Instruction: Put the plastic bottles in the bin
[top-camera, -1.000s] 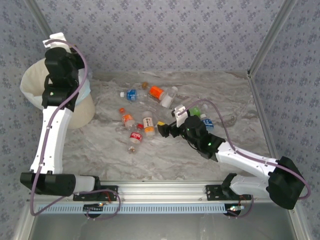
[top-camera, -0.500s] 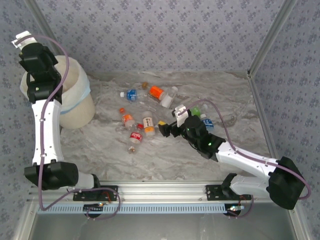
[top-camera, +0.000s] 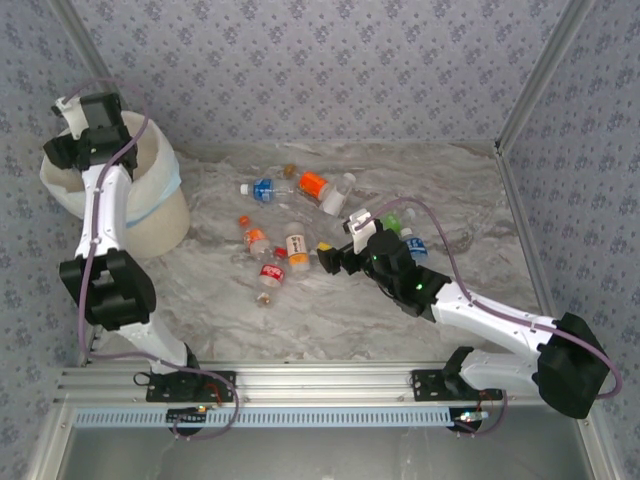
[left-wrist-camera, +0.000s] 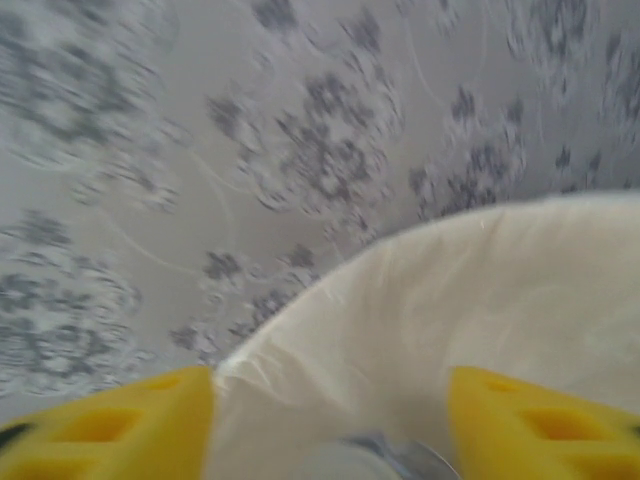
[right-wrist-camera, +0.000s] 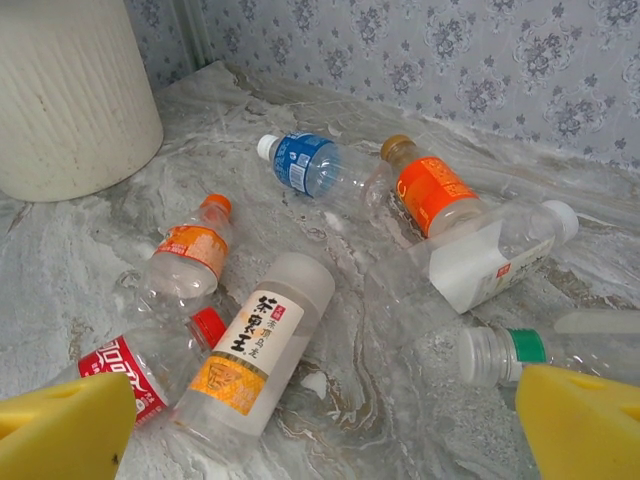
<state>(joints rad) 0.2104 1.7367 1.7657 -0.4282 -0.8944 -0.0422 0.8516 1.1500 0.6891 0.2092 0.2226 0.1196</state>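
Left fingers (left-wrist-camera: 110, 425) have swung over the bin (top-camera: 160, 212) rim, spread wide apart.

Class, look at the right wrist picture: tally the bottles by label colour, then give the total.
Orange-label bottles: 2
Blue-label bottle: 1
Red-label bottle: 1
White-label bottle: 1
White-and-gold-label bottle: 1
Green-cap bottle, label not visible: 1
Total: 7

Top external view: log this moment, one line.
left tool over bin rim, grip unclear | right tool open, low over plastic bottles lying on table
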